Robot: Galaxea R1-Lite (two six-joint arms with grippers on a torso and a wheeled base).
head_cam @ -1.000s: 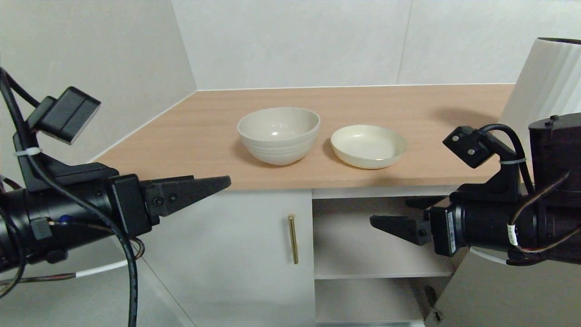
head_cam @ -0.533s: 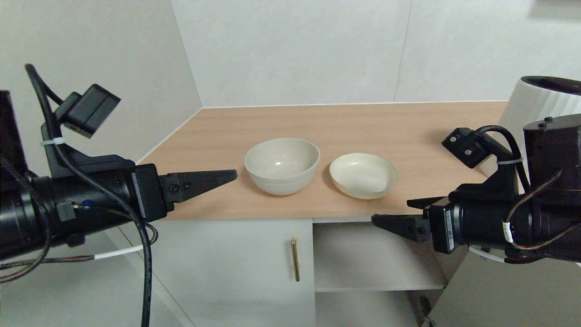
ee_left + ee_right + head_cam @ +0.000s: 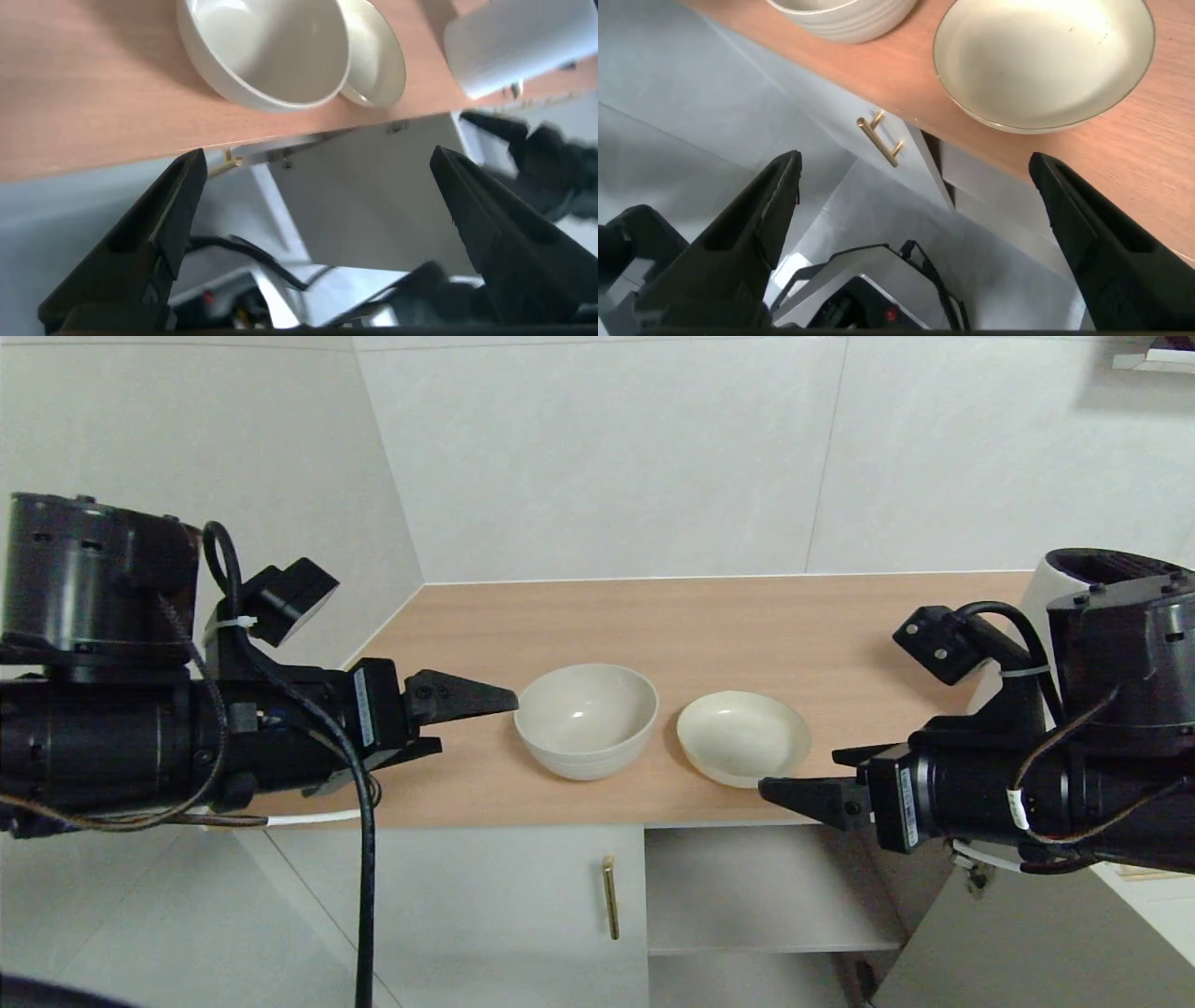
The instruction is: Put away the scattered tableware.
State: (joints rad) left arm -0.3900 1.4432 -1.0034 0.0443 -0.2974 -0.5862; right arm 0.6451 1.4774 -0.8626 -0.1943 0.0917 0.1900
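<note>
Two cream dishes stand side by side on the wooden counter (image 3: 747,625): a deep bowl (image 3: 586,719) (image 3: 266,47) (image 3: 845,14) and a shallow bowl (image 3: 742,737) (image 3: 378,65) (image 3: 1041,61). My left gripper (image 3: 471,719) (image 3: 318,154) is open at counter height, just left of the deep bowl and not touching it. My right gripper (image 3: 801,775) (image 3: 915,161) is open at the counter's front edge, just below and in front of the shallow bowl. Both grippers hold nothing.
Below the counter is a white cabinet: its left door (image 3: 485,915) is shut, with a gold handle (image 3: 610,896), and its right side stands open, showing a shelf (image 3: 747,887). A tall white ribbed container (image 3: 1034,602) stands at the counter's right end. Walls close the back and left.
The whole head view has shifted, so the camera moved. Against the counter, both grippers have risen: the left now sits beside the deep bowl, the right at the front edge.
</note>
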